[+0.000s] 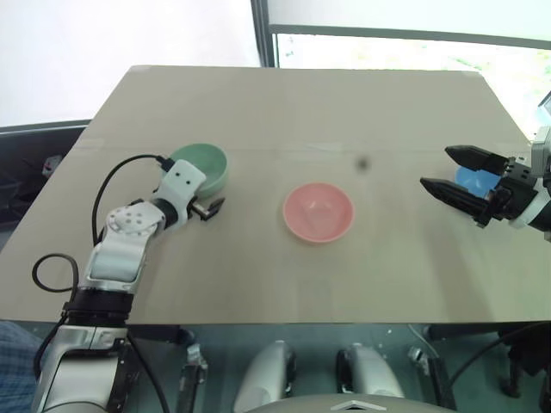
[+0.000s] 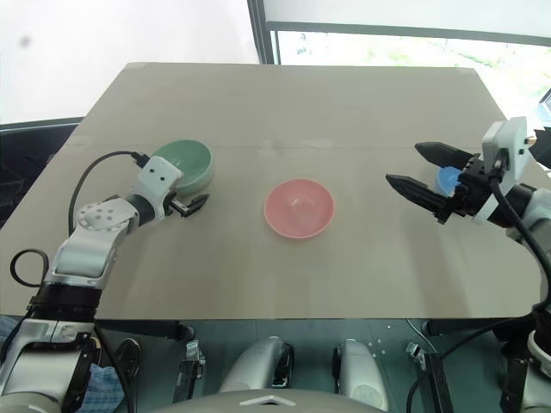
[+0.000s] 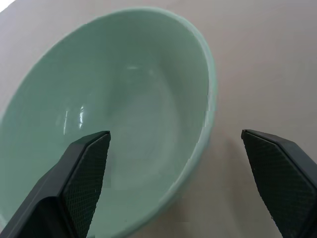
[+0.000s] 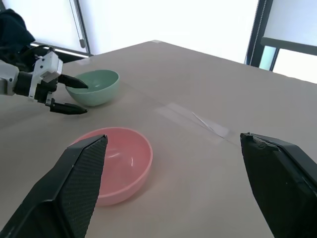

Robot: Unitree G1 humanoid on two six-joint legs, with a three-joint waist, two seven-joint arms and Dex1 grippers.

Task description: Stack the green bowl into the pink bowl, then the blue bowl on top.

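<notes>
3 small plastic bowls sit upright and separate on a tan surface [image 1: 258, 112], none stacked. The green bowl [image 1: 203, 167] is at about 9 o'clock from the pink bowl [image 1: 318, 212], which sits near the middle of the surface. The blue bowl [image 1: 475, 180] is at about 3 o'clock from the pink one, close to the surface's right edge and largely hidden behind the right gripper.

The left gripper [image 1: 207, 206] is at the green bowl's near side, about 6 o'clock from its centre. Its jaws are spread wide and hold nothing; in the left wrist view 1 finger reaches over the bowl's hollow and the other lies outside the rim, so the near rim falls between them.

The right gripper [image 1: 446, 169] hovers in front of the blue bowl, pointing toward the pink bowl. Its jaws are also spread wide and empty.
</notes>
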